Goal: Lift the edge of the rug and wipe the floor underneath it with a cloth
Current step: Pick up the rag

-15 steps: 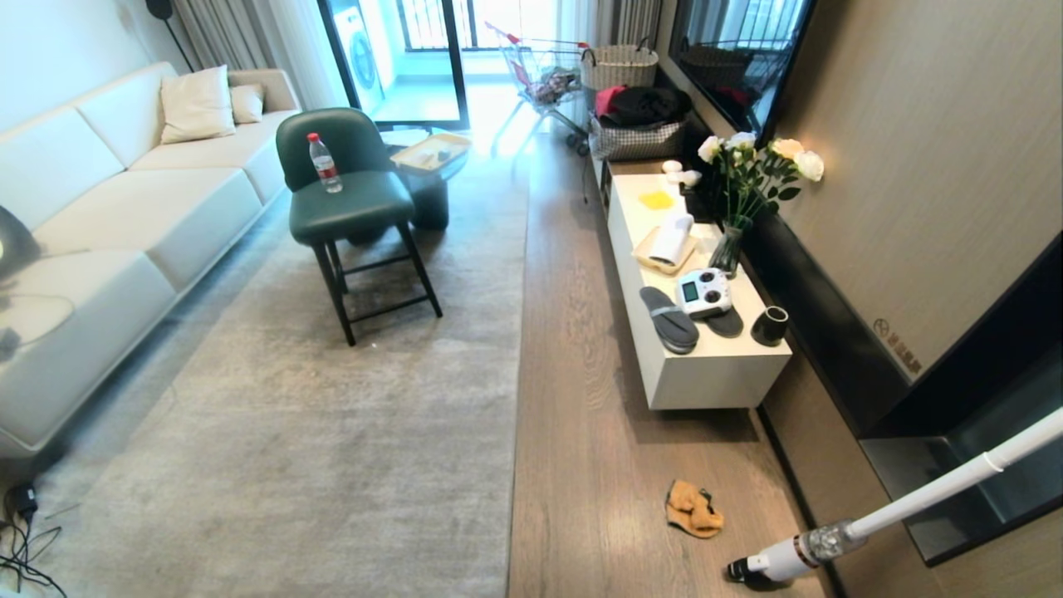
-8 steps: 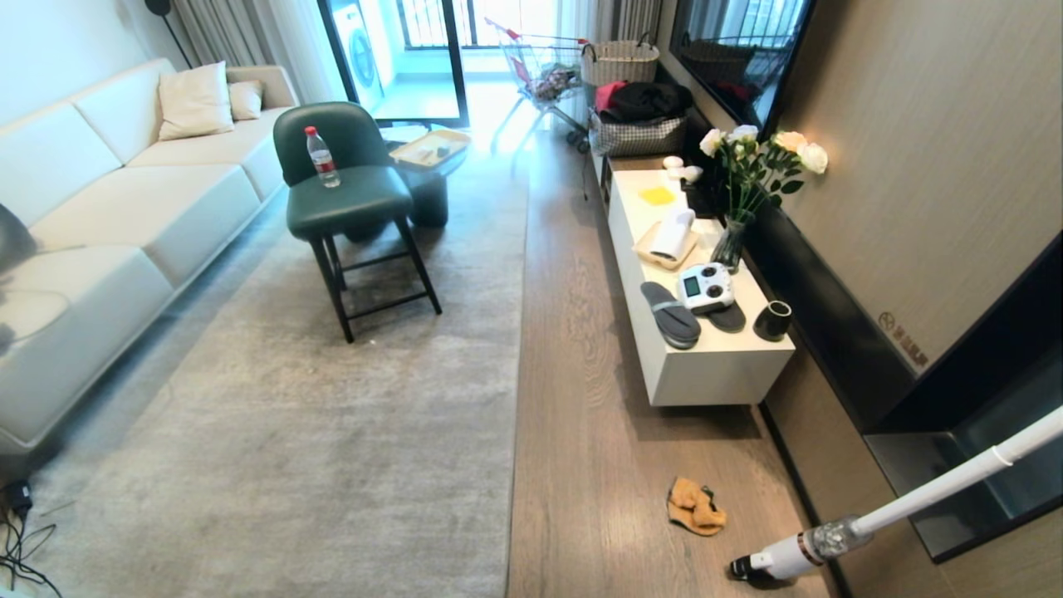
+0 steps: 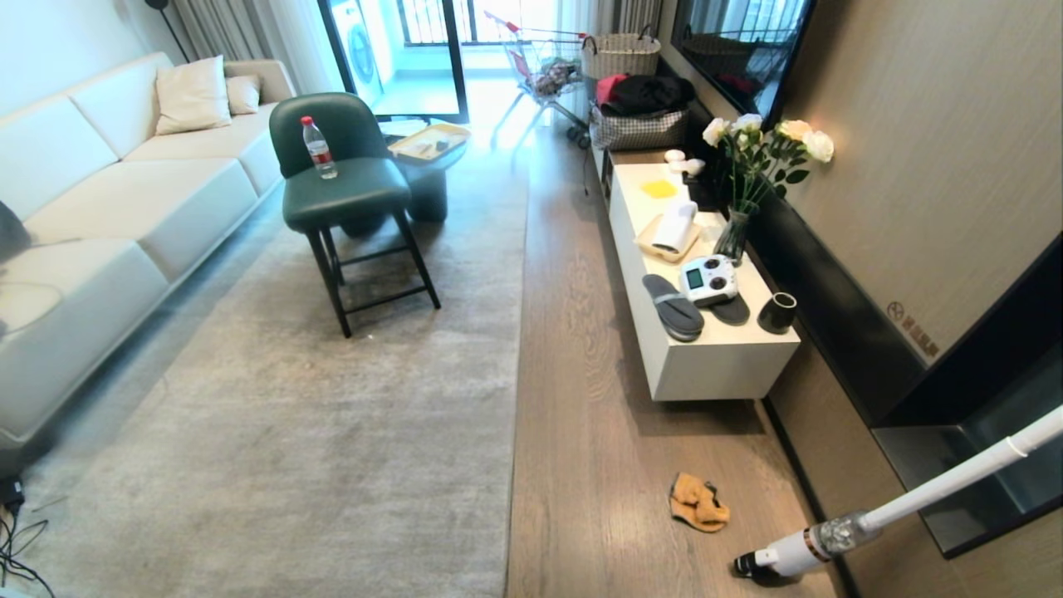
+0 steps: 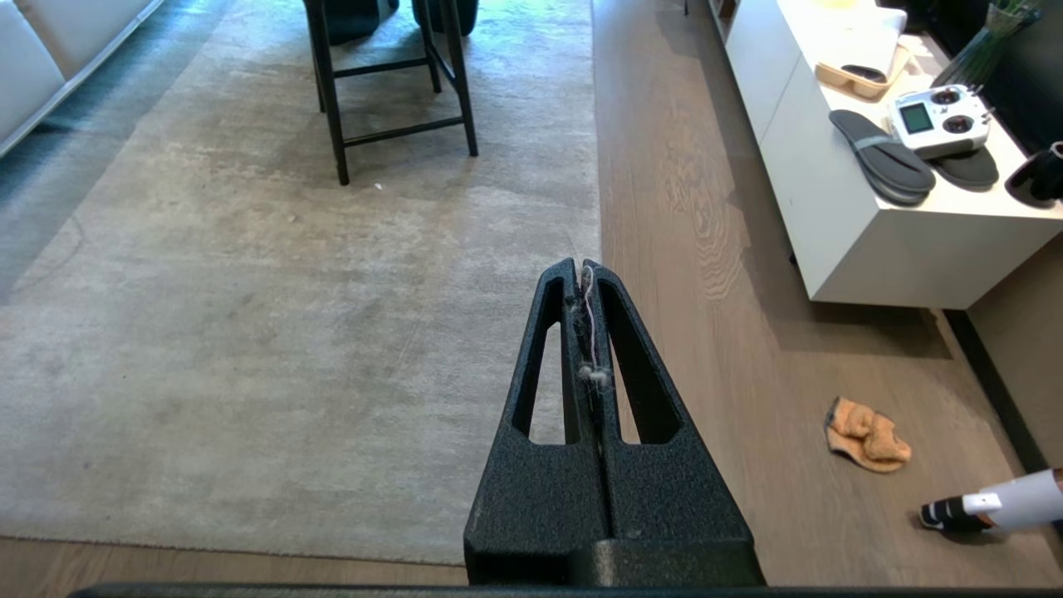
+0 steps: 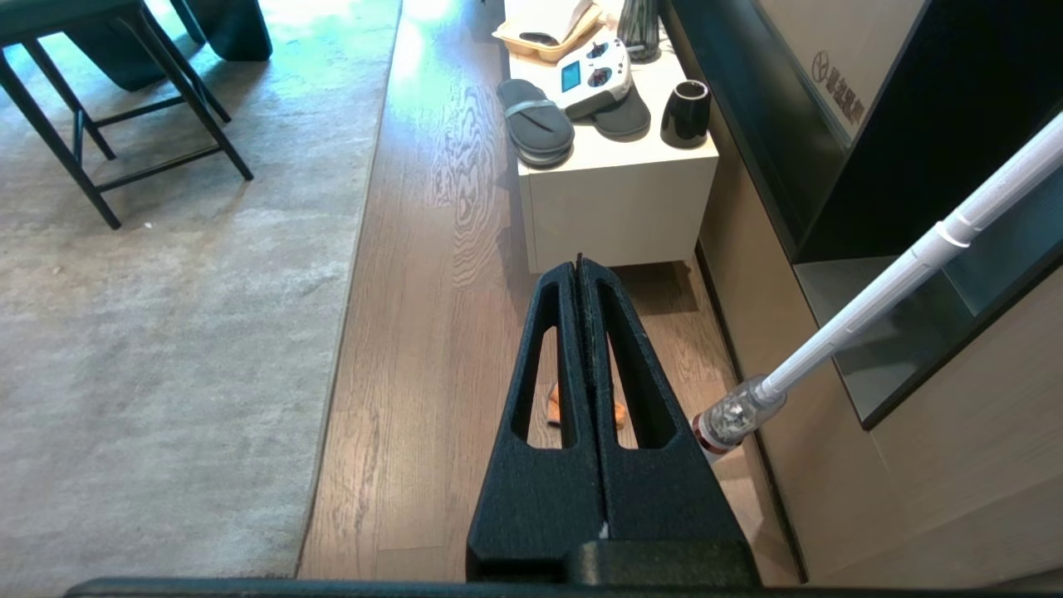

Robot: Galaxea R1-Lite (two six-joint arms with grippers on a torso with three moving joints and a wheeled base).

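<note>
1. Two grippers, both clenched with nothing held: left gripper (image 4: 586,274) hangs over the rug's long edge; right gripper (image 5: 579,270) hangs over the floor (image 3: 581,399), above the cloth. Neither arm shows in the head view.
2. Rug (image 3: 332,399): large, pale grey, short pile, lying flat. Its straight long edge (image 3: 516,349) runs beside the floor strip in front of the white worktop (image 3: 714,365). The near edge shows only in the left wrist view, low and flat on the floor.
3. Cloth (image 3: 698,502): orange, crumpled, on the floor between the rug edge and the wall, just past the worktop's near end. A white vacuum (image 3: 830,540) leans close beside it.
4. Handling, rug: likely heavy overall but floppy at the border. A chair (image 3: 349,191) stands on the far part and the sofa (image 3: 100,208) sits along its other side, so the near stretch of the edge should lift easiest. Pinch the border itself; the pile gives little to bite on from above, so a finger probably has to slide under.
5. Handling, cloth: light, soft, bunched. Take it at a raised fold; it will flatten under wiping pressure.
6. Nothing lifted or wiped yet. Both grippers must open first.
7. Risk: the vacuum wand crowds the approach to the cloth.
</note>
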